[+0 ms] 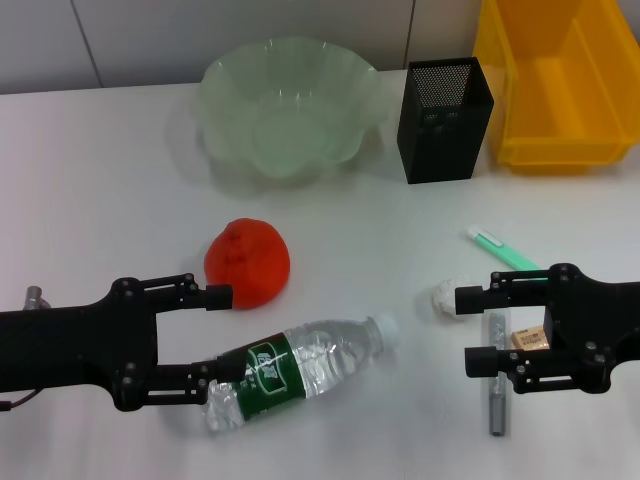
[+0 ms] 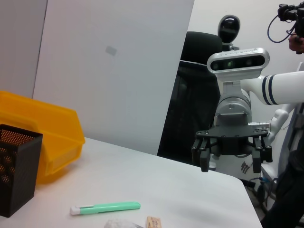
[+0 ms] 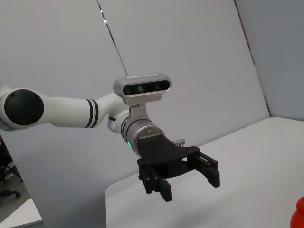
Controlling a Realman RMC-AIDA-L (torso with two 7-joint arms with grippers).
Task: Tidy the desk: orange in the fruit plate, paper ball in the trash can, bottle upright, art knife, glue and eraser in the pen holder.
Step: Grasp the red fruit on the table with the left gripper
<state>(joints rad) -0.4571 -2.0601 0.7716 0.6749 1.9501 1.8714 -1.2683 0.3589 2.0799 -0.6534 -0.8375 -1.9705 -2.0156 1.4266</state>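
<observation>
Red-orange orange (image 1: 247, 263) is being seen lying on the white desk (image 1: 90, 190), at 6 o'clock from the pale-green fruit plate (image 1: 290, 105) and well apart from it; the plate is holding nothing yet. No step is judged done: all items are being left loose on the desk. The left gripper (image 1: 212, 335) is being held well above the desk at 8 o'clock from the orange, fingers spread wide, nothing gripped; its upper finger is ending just beside the orange, its lower one above the lying bottle (image 1: 300, 372). Whether an approach to the orange or the bottle is the step in hand, and to which one, cannot be told.

The right gripper (image 1: 470, 328) is being held wide open and empty, with the paper ball (image 1: 442, 298) just beside its upper fingertip. The eraser (image 1: 530, 340) is partly hidden by that gripper. A green art knife (image 1: 498, 247) and a grey stick (image 1: 496, 390), probably the glue, are lying near it. Pen holder (image 1: 444, 118) and yellow trash can (image 1: 560, 85) are standing at 12 and 1 o'clock from the ball.

The next move is judged to call for centring the jaws round one item before closing.

The bottle's dark green label is carrying white marks, too small to be read. No other writing is being made out.
</observation>
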